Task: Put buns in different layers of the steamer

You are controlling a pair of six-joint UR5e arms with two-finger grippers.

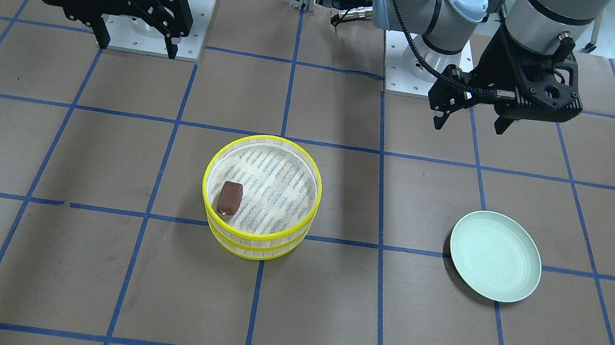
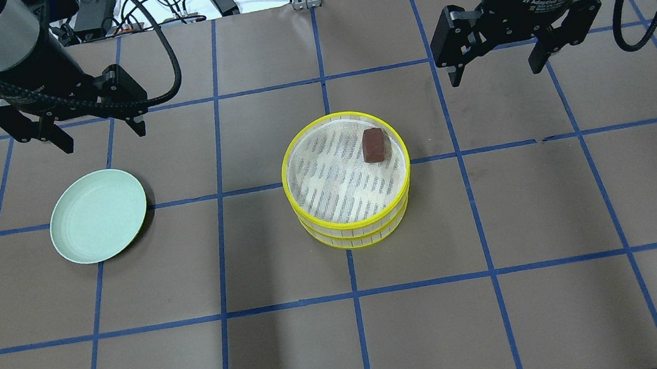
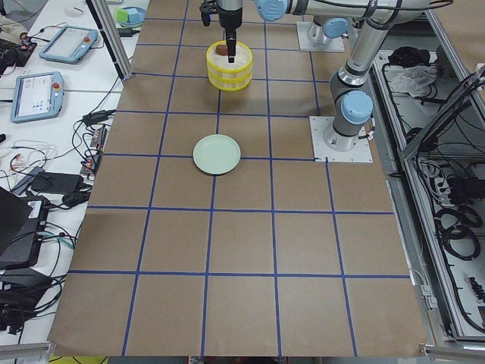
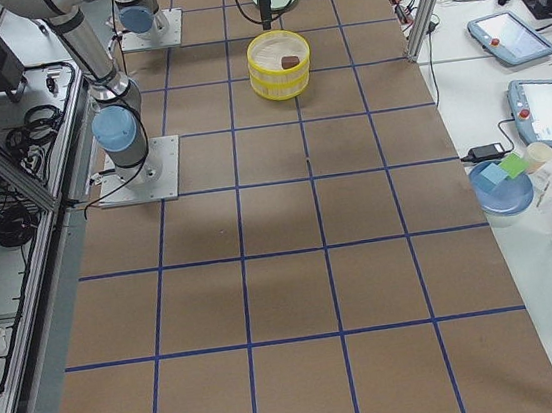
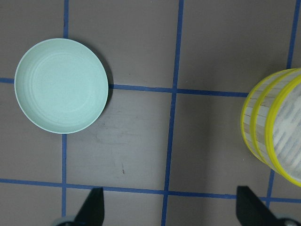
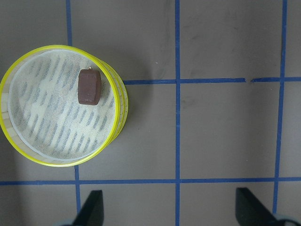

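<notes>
The steamer (image 2: 353, 233) stands mid-table as two stacked yellow-rimmed trays. The dark reddish-brown bun (image 2: 374, 145) lies on the top tray's mesh floor near the rim; it also shows in the front view (image 1: 230, 198) and in the right wrist view (image 6: 89, 87). The cream-white bun shows in no view. My left gripper (image 2: 103, 138) is open and empty, raised just beyond the pale green plate. My right gripper (image 2: 497, 74) is open and empty, raised to the steamer's far right. The steamer wall (image 5: 256, 127) sits at the right edge of the left wrist view.
A pale green plate (image 2: 98, 215) lies empty on the robot's left side; it also shows in the left wrist view (image 5: 61, 84). The brown table carries a blue tape grid. Both arm bases stand at the table's robot-side edge.
</notes>
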